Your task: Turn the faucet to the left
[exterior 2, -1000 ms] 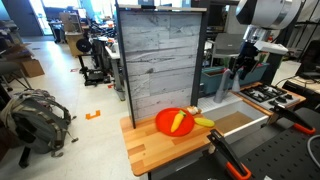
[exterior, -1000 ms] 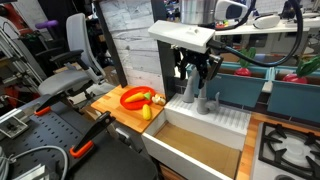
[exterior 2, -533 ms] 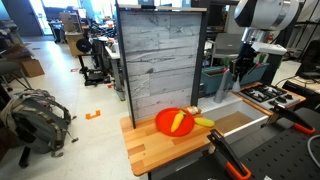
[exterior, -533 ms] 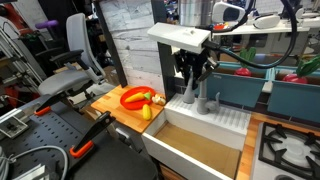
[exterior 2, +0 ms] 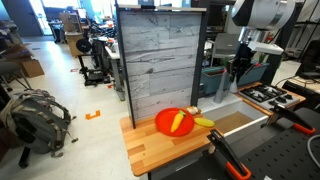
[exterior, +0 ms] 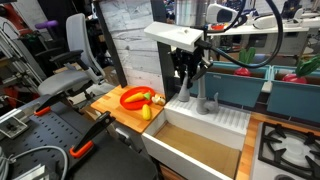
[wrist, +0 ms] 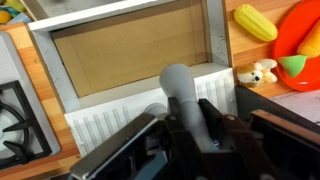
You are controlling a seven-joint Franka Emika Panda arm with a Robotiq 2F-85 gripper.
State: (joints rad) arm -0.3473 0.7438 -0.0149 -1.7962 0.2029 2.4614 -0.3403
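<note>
Item: the faucet (wrist: 180, 92), matte grey, standing on the white ribbed ledge of the sink (wrist: 120, 112). In the wrist view we see its rounded spout rising at the middle of the picture. In an exterior view it shows as a grey stem (exterior: 191, 95) on the ledge, directly under the arm. Holder: the gripper (wrist: 187, 122), black, entering the wrist view from 6 o'clock. We see one finger on either side of the spout, clenched against it, so we list it as grasping the faucet. In both exterior views the gripper (exterior: 190, 72) (exterior 2: 240, 66) hangs fingers-down over the sink. Surround, by wrist view: the brown-floored basin lies at 12 o'clock of the faucet, inside the white rim. A black stove (wrist: 15, 110) sits at 9 o'clock, set in a wooden top. A small cream toy figure (wrist: 258, 73) lies at 3 o'clock on the wood, just beside the sink. A yellow oblong item (wrist: 255, 22) lies at 1 o'clock and the edge of a red plate (wrist: 300, 35) at 2 o'clock. Further out, in an exterior view: the wooden counter (exterior 2: 160, 148) carries the red plate (exterior 2: 175, 121). A grey plank panel (exterior 2: 160, 55) stands behind it at 12 o'clock, and a backpack (exterior 2: 35, 115) rests on the floor at 9 o'clock.
</note>
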